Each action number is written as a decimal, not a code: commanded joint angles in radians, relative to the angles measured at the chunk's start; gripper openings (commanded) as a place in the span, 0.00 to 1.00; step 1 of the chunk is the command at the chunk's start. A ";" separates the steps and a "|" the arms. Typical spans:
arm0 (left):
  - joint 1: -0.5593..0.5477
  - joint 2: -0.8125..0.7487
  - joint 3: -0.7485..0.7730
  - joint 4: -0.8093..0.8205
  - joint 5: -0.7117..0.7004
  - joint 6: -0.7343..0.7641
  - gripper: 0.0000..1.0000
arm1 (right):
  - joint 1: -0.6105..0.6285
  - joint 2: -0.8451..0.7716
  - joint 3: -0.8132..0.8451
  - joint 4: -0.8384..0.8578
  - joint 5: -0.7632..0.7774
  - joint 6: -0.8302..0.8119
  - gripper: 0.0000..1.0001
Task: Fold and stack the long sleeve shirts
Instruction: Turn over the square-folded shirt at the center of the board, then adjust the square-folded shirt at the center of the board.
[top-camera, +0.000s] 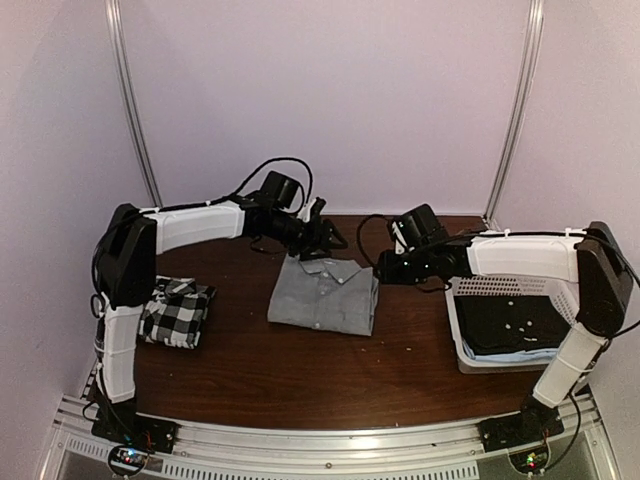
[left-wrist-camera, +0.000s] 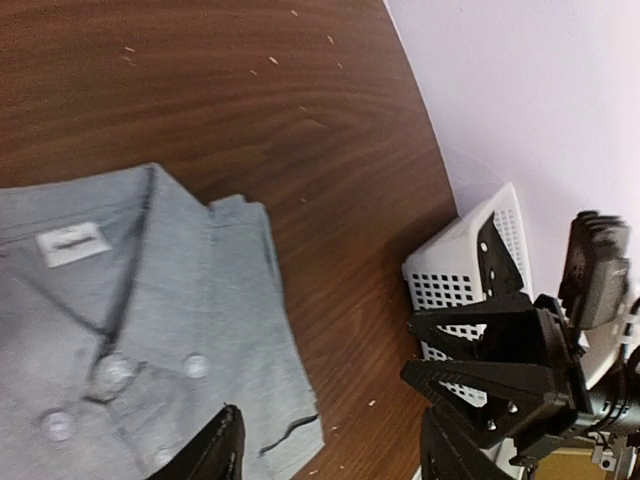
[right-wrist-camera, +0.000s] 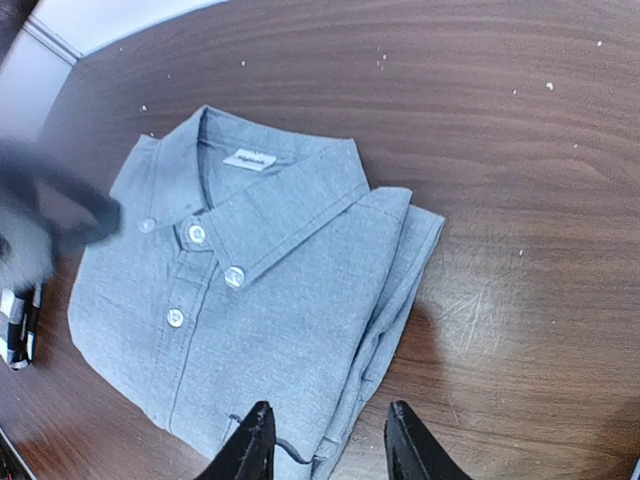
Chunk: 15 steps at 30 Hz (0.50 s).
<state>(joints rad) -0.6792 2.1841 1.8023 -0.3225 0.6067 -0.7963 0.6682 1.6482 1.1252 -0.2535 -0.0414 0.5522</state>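
The grey shirt (top-camera: 323, 296) lies in the middle of the dark wooden counter (top-camera: 300, 380), folded to a neat rectangle with the collar at the far end. It is plain mid-grey cloth with a button-down collar, a small white label (right-wrist-camera: 248, 160) inside the neck and four white buttons showing down the front. One sleeve edge peeks out along its right side.

The second shirt, the black-and-white checked shirt (top-camera: 177, 312), sits folded small at the left edge of the counter, well apart from the grey one.

So there are two shirts out, one of each kind. One white perforated basket (top-camera: 462, 330) stands at the right edge with dark cloth inside; how many pieces it holds I cannot tell.

Both arms reach toward the grey shirt. The left gripper (top-camera: 318, 232) hangs over the shirt's far end, fingers spread wide with nothing between them. The right gripper (top-camera: 385, 268) is just beside the shirt's right side, its fingers also apart and holding nothing.
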 joint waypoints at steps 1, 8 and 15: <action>0.099 -0.140 -0.158 -0.020 -0.081 0.084 0.61 | 0.008 0.077 0.035 -0.005 -0.070 -0.010 0.39; 0.217 -0.205 -0.376 -0.014 -0.089 0.173 0.63 | 0.006 0.170 0.038 0.053 -0.141 0.000 0.46; 0.234 -0.164 -0.429 0.002 -0.037 0.219 0.63 | -0.009 0.235 0.038 0.085 -0.152 0.025 0.47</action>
<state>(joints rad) -0.4397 2.0060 1.3849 -0.3508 0.5373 -0.6350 0.6697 1.8591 1.1423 -0.2096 -0.1799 0.5571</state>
